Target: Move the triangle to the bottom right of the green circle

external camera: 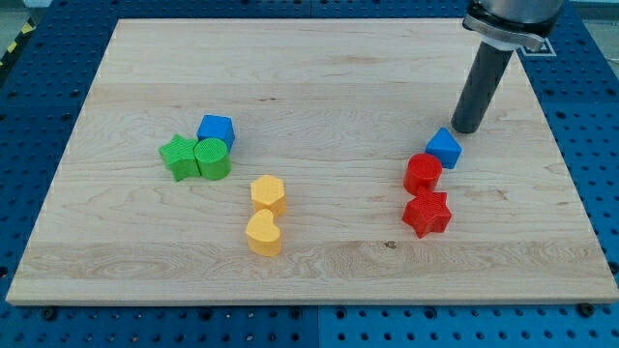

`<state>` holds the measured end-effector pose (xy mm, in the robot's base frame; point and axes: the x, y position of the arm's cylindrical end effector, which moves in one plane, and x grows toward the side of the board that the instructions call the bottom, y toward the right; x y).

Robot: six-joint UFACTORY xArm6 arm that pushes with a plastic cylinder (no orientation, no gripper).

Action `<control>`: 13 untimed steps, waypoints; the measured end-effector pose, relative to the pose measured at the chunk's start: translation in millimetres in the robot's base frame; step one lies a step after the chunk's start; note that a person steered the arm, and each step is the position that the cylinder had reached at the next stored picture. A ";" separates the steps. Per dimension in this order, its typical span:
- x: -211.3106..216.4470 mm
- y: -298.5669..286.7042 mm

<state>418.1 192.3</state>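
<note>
The blue triangle (444,148) lies at the view's right, touching the red circle (423,173) below and to its left. My tip (468,130) stands just above and right of the blue triangle, close to it or touching it. The green circle (213,159) is at the view's left, packed between the green star (179,157) on its left and the blue cube (216,130) above it.
A red star (427,214) sits right below the red circle. A yellow hexagon (268,193) and a yellow heart (263,233) lie in the middle, below and right of the green circle. The wooden board (319,275) ends in blue pegboard on all sides.
</note>
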 end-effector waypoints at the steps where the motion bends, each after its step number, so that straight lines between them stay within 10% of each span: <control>1: 59.3 1.0; 6: 32.9 -167.6; 11: 149.2 -146.7; 13: 125.5 -153.4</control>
<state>543.6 38.9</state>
